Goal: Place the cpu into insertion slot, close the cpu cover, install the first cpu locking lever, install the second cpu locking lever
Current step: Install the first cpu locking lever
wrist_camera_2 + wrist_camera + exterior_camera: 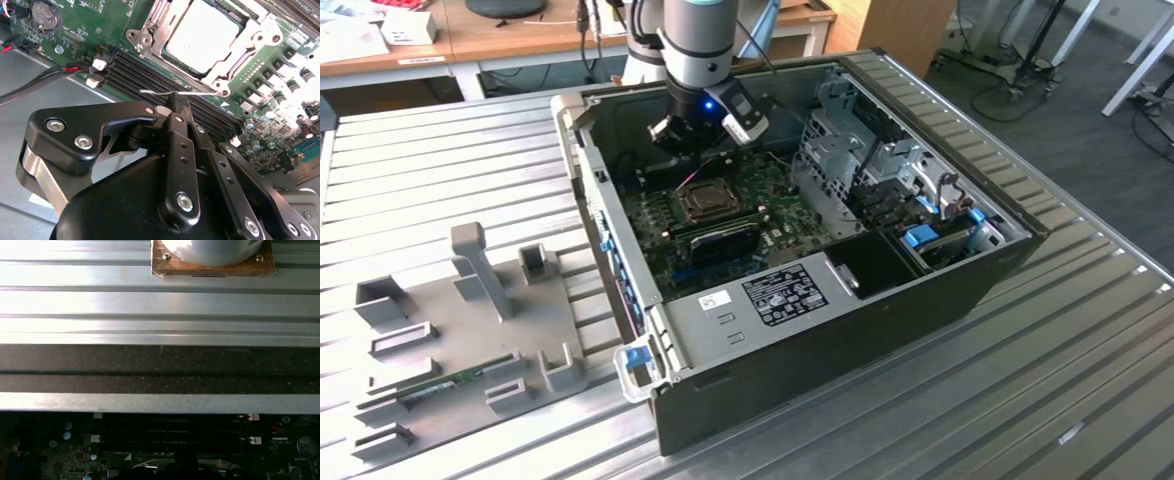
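The gripper (pixel 175 104) has its jaws shut on nothing, their tips up against the thin wire cpu locking lever (pixel 202 93), above the memory slots (pixel 140 75). Beyond, mid-motherboard (pixel 95 25), the cpu (pixel 205 35) sits in the insertion slot (pixel 150 30) under the closed cpu cover (pixel 252 42). The springy wire could slip off the closed tips and snap back.

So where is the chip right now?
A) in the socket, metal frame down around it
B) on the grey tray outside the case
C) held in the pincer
A: in the second wrist view the chip lies flat inside the closed metal frame, while the pincer only touches a thin wire lever.
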You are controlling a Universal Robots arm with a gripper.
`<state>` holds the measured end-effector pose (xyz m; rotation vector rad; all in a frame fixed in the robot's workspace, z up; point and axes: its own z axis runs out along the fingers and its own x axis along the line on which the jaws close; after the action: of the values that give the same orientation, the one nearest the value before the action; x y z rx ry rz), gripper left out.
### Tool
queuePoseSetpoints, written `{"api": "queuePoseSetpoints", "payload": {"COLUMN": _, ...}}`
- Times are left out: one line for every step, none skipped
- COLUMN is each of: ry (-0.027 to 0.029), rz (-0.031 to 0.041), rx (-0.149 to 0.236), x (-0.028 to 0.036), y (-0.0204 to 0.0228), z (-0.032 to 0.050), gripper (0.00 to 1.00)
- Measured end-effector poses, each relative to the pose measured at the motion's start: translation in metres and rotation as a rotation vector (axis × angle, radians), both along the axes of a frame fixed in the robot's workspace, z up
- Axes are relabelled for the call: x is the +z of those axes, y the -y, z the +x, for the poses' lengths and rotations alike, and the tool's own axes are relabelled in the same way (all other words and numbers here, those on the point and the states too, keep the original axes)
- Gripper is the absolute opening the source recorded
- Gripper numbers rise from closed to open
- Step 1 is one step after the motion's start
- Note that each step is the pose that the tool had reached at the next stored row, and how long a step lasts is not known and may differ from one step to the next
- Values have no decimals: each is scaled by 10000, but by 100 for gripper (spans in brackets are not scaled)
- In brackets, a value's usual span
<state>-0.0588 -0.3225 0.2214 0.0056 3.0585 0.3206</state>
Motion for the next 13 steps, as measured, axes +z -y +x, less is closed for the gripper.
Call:
{"api": "queuePoseSetpoints", "payload": {"ry": 0, "rz": 0, "rx": 0, "x": -3, "y": 0, "z": 0, "gripper": 10}}
{"api": "queuePoseSetpoints", "payload": {"ry": -1, "rz": -1, "rx": 0, "x": -6, "y": 0, "z": 0, "gripper": 10}}
{"api": "queuePoseSetpoints", "payload": {"ry": -2, "rz": -3, "rx": 0, "x": -6, "y": 0, "z": 0, "gripper": 10}}
{"api": "queuePoseSetpoints", "payload": {"ry": 0, "rz": -1, "rx": 0, "x": -8, "y": 0, "z": 0, "gripper": 10}}
{"api": "queuePoseSetpoints", "payload": {"ry": 0, "rz": 0, "rx": -1, "x": -8, "y": 0, "z": 0, "gripper": 10}}
{"api": "queuePoseSetpoints", "payload": {"ry": 0, "rz": 0, "rx": -1, "x": -9, "y": 0, "z": 0, "gripper": 10}}
{"api": "queuePoseSetpoints", "payload": {"ry": -1, "rz": -1, "rx": 0, "x": -9, "y": 1, "z": 0, "gripper": 10}}
{"api": "queuePoseSetpoints", "payload": {"ry": 0, "rz": 0, "rx": 0, "x": -11, "y": 1, "z": 0, "gripper": 10}}
{"api": "queuePoseSetpoints", "payload": {"ry": 0, "rz": 1, "rx": 0, "x": -13, "y": 1, "z": 0, "gripper": 10}}
{"api": "queuePoseSetpoints", "payload": {"ry": 1, "rz": 1, "rx": 0, "x": -16, "y": 1, "z": 0, "gripper": 10}}
{"api": "queuePoseSetpoints", "payload": {"ry": 0, "rz": 0, "rx": 0, "x": -19, "y": 0, "z": 0, "gripper": 10}}
{"api": "queuePoseSetpoints", "payload": {"ry": 0, "rz": 0, "rx": 0, "x": -22, "y": 1, "z": 0, "gripper": 10}}
{"api": "queuePoseSetpoints", "payload": {"ry": 0, "rz": 0, "rx": 0, "x": -25, "y": 1, "z": 0, "gripper": 10}}
